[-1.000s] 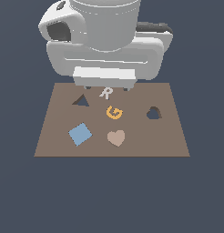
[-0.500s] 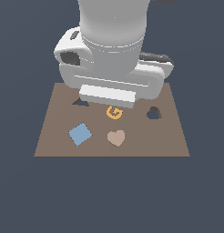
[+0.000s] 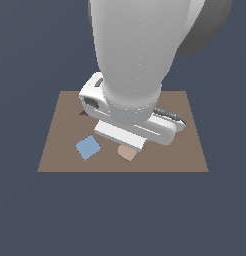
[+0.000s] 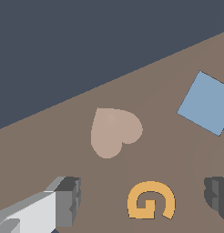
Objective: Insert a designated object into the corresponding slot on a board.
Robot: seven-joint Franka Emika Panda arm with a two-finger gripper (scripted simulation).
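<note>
From the exterior view my arm hangs over the board [image 3: 195, 150], half hiding the heart piece [image 3: 128, 154] at its near edge, while the wrist view shows my pincer [image 4: 141, 200] released and empty, the heart ungrasped, insertion entirely ahead.

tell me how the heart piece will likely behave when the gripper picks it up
The heart looks thin and flat on the board, so it probably won't roll or tip, but offers little edge to pinch. Its lobes curve, so the fingers may slip unless they close across it squarely. It looks rigid and likely light.
</note>
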